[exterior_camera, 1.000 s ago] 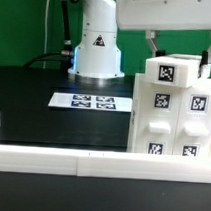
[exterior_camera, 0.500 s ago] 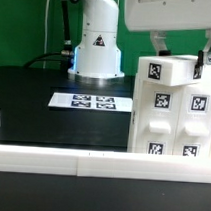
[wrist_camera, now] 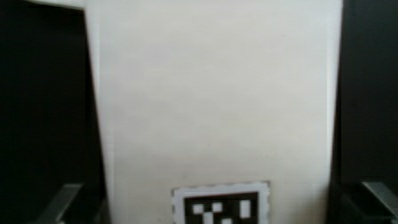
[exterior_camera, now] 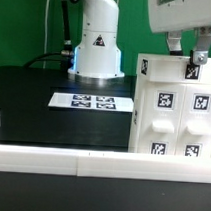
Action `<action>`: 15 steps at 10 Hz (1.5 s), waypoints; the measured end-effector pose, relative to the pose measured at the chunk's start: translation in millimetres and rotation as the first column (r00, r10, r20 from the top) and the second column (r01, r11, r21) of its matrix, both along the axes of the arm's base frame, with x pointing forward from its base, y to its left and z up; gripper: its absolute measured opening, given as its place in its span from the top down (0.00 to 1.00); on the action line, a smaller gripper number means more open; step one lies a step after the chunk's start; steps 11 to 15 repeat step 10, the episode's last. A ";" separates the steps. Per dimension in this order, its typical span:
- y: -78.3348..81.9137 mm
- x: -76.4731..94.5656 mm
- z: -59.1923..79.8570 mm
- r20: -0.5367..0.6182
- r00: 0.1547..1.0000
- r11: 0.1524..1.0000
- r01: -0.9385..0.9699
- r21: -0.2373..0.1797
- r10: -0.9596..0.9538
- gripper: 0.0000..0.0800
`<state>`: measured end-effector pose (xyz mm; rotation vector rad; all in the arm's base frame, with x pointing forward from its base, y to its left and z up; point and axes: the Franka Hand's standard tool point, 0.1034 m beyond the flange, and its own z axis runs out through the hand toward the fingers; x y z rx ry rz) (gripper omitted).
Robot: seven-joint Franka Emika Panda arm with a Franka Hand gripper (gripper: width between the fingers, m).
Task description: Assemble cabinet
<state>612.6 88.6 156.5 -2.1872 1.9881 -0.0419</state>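
The gripper [exterior_camera: 195, 56], upper right in the exterior view, straddles the top of the cabinet [exterior_camera: 173, 112] with fingers closed on it. It has turned in place over the last second.

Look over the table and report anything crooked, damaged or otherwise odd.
Nothing stands out. The large white plastic tagged cabinet stands upright and intact under the gripper. The flat white marker board lies flat on the black table.
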 end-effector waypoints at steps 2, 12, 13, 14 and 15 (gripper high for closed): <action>-0.2 0.6 0.0 -0.018 0.991 0.990 0.137 0.032 -0.136 0.30; 2.6 -0.5 -2.5 -0.019 0.993 0.993 0.116 0.033 -0.115 0.00; 2.6 -0.5 -2.5 -0.019 0.993 0.993 0.116 0.033 -0.115 0.00; 2.6 -0.5 -2.5 -0.019 0.993 0.993 0.116 0.033 -0.115 0.00; 2.6 -0.5 -2.5 -0.019 0.993 0.993 0.116 0.033 -0.115 0.00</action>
